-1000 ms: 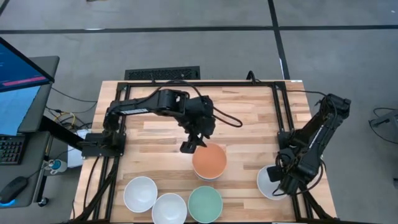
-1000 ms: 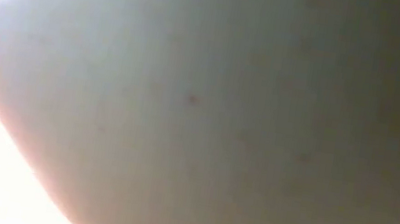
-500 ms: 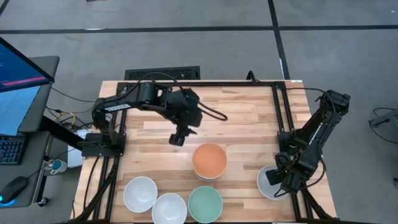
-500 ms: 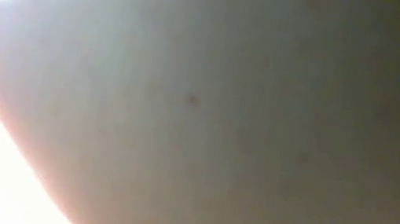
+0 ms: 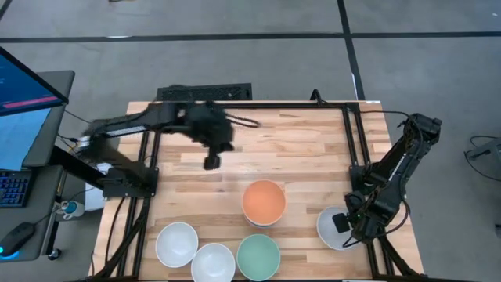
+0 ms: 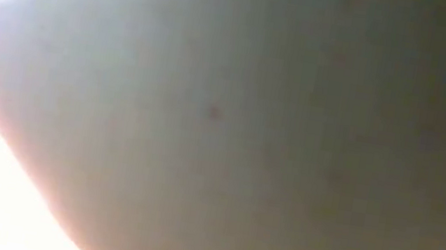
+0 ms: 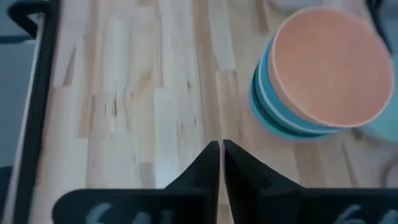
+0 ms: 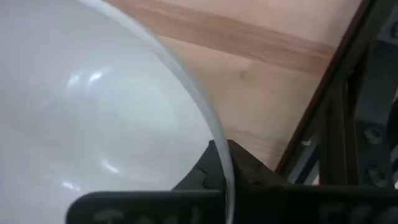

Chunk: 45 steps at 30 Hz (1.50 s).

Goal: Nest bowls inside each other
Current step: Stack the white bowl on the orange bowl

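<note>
The right gripper is pinched on the rim of a white bowl, so the bowl can be lifted by its edge — likely toward the stack, orange on top, well off to its side. The left gripper, fingers together and empty (pulled clear of the stack), hangs over bare worktop.

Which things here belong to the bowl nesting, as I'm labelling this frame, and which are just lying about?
Job: orange-topped stack; mint green bowl; two white bowls; white bowl pinched in the right arm's jaws; left arm's jaws, shut, empty.
Lying about: monitor; keyboard; mouse; floor vent.
</note>
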Motion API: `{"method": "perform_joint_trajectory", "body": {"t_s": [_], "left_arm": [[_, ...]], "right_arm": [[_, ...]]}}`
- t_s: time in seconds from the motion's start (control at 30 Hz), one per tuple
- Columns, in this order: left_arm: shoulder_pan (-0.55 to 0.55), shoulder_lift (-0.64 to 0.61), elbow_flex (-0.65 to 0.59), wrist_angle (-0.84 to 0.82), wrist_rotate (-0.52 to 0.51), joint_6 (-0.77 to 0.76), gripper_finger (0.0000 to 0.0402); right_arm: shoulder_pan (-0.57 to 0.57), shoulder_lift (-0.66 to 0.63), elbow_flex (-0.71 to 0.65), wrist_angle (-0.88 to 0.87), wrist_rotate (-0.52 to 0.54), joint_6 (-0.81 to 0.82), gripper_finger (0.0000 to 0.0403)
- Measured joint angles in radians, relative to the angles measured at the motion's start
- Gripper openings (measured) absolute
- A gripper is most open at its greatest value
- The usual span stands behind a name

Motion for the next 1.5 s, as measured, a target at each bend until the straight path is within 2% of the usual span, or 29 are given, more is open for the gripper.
{"method": "perform_joint_trajectory", "body": {"t_s": [0.1,0.27,0.4,0.57,0.7,0.83,1.07,1.27,1.4,1.5], "left_arm": [[0.024,-0.203,-0.303,0.227,0.024,-0.064,0.0013],[0.025,-0.491,-0.701,0.594,0.021,-0.161,0.0013],[0.025,-0.641,-0.910,0.708,0.018,-0.245,0.0013],[0.025,-0.753,-1.065,0.705,-0.019,-0.332,0.0013],[0.025,-0.796,-1.136,0.705,-0.025,-0.366,0.0013],[0.013,-0.816,-1.155,0.636,0.027,-0.441,0.0013],[-0.124,-0.910,-1.155,0.413,0.070,-0.613,0.0013],[-0.313,-1.032,-1.135,0.356,0.006,-0.851,0.0025],[-0.439,-1.081,-1.085,0.291,-0.123,-0.914,0.0035],[-0.526,-1.077,-1.082,0.236,-0.156,-0.978,0.0037]], "right_arm": [[-0.017,0.000,0.025,-0.018,0.020,-0.015,0.0009],[-0.054,-0.021,0.069,-0.051,0.082,-0.024,0.0020],[-0.095,-0.066,0.125,-0.071,0.214,-0.052,0.0016],[-0.167,-0.120,0.244,-0.188,0.318,-0.114,0.0007],[-0.263,-0.117,0.364,-0.230,0.364,-0.243,0.0015],[-0.409,-0.051,0.489,-0.229,0.387,-0.452,0.0010],[-0.611,0.085,0.640,-0.217,0.319,-0.731,0.0022],[-0.663,0.190,0.717,-0.137,0.276,-0.841,0.0011],[-0.675,0.238,0.746,-0.094,0.248,-0.862,0.0013],[-0.676,0.276,0.747,-0.088,0.218,-0.859,0.0024]]}}
